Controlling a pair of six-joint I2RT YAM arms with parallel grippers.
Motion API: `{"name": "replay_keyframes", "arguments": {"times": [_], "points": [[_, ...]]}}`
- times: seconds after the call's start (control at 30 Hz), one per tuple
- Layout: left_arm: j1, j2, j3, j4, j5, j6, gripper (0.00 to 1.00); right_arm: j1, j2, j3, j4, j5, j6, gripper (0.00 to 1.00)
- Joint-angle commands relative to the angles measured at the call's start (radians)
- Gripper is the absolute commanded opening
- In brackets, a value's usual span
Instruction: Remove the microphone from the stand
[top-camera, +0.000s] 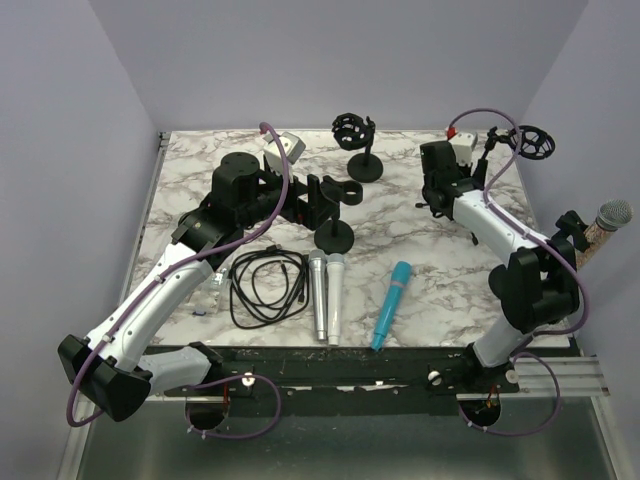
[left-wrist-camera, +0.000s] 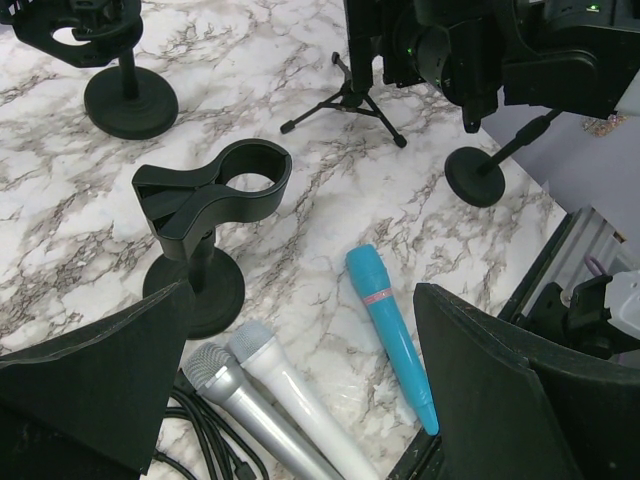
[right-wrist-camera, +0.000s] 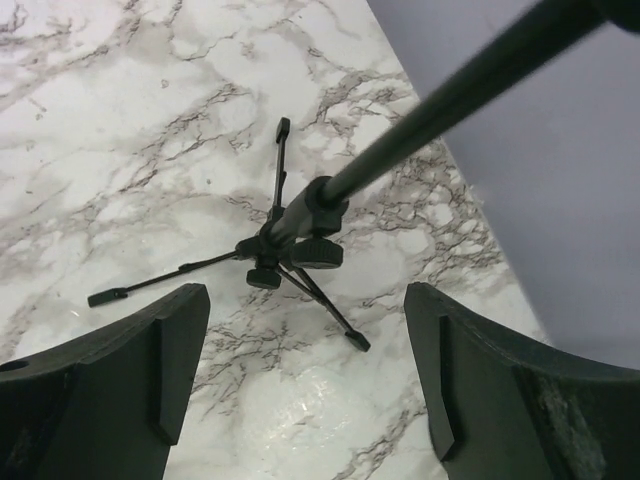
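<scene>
Marble-patterned table (top-camera: 190, 180) fills the top view, with pale lilac walls around it. The left arm (top-camera: 150, 300) reaches over the middle of the table. The left gripper (top-camera: 322, 200) is spread wide with nothing in it. In its wrist view an empty clip stand (left-wrist-camera: 215, 190) stands upright just ahead of the fingers (left-wrist-camera: 100, 380), its ring clip vacant.

The right arm (top-camera: 500, 235) stretches toward the far right. The right gripper (right-wrist-camera: 305, 330) is also spread and grasps nothing. It hangs above a tripod (right-wrist-camera: 285, 245), whose pole slants up across the wrist view between the two fingers and touches neither.

The glitter mic (top-camera: 610, 218) sits tilted in the edge stand (top-camera: 570, 228) at the table's right rim, beyond the right arm's elbow. Its grey mesh head points up, and it is well apart from both grippers.

A shock-mount stand (top-camera: 357, 150) stands at the far centre, and a second shock mount (top-camera: 533, 142) is near the far right corner. Toward the near edge, a black cable (top-camera: 265, 288) lies coiled left of centre. Just right of it, a silver and a white mic lie side by side, touching, with their heads pointing away from the arm bases. The teal mic (top-camera: 392, 305) lies at a slant near them, a little apart on the right.
</scene>
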Motion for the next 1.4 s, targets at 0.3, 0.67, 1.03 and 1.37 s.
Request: {"name": "replay_keyframes", "arguments": {"times": [0.3,0.67,1.03,1.37], "points": [[-0.007,-0.018,0.007,0.0,0.013,0.007,0.95,-0.087,-0.045,-0.11,0.155,-0.077,0.317,0.67],[-0.006,-0.008,0.007,-0.001,0.015,0.007,0.95,-0.117,-0.015,-0.109,0.249,-0.11,0.12,0.61],[-0.009,0.001,0.006,-0.002,0.014,0.007,0.95,-0.117,0.04,-0.021,0.111,-0.126,0.082,0.39],[-0.012,-0.001,0.008,-0.002,0.017,0.007,0.95,-0.116,0.142,0.104,-0.069,-0.114,-0.121,0.04]]}}
